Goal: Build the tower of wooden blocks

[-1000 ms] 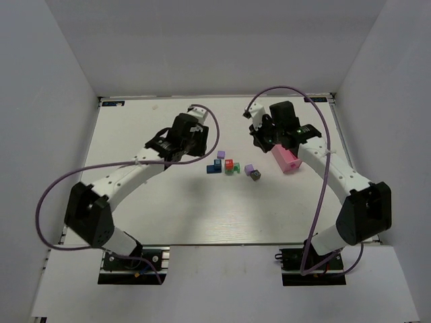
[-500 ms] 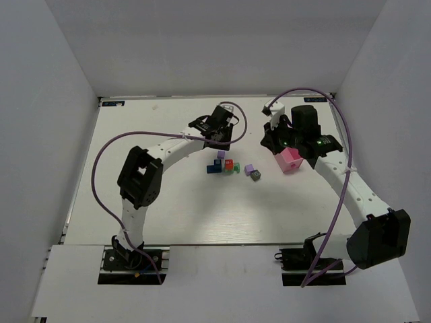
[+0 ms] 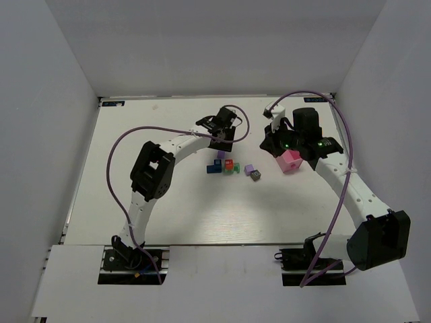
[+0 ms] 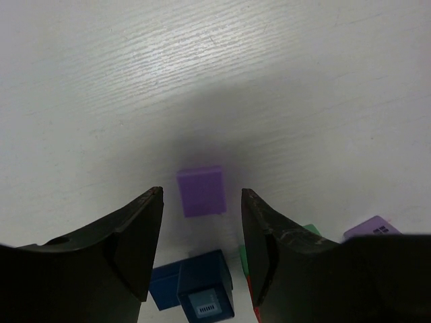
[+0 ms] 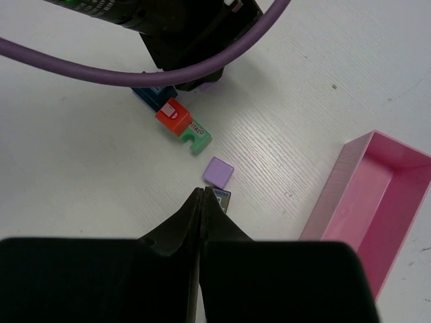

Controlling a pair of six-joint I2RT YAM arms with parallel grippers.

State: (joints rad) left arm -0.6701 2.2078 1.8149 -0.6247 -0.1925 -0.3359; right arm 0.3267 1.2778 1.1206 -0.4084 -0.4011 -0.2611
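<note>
**tinkerer_42:** what's the setup here, biggest stuff first?

**blockbot_fan:** It's a white box of a room. There are plain matte walls on three sides and a white table. Up close the table has a faint streaky wood grain. The left arm and right arm are white shells with black joints, reaching in from the near edge. A glossy purple cable loops off the left one.

**tinkerer_42:** and the claws?

**blockbot_fan:** The left gripper is spread apart, with matte black fingers on either side of a flat purple block. That block lies on the table below them and isn't pinched. The right gripper is clenched, fingers pressed flat together on nothing. It hangs near a pink tray, which is smooth, rectangular and thin-walled.

**tinkerer_42:** where's the tower?

**blockbot_fan:** The wood block tower is just a loose scatter mid-table between the two grippers, left of the tray.
- The blue block is chunky and has a small label.
- The red-orange block touches a notched green block with printed letters. I can't tell if it sits on its neighbours or beside them.
- A second purple block lies apart from those.
- A dark grey block is just beside that one, half hidden by the right fingertips.
</note>
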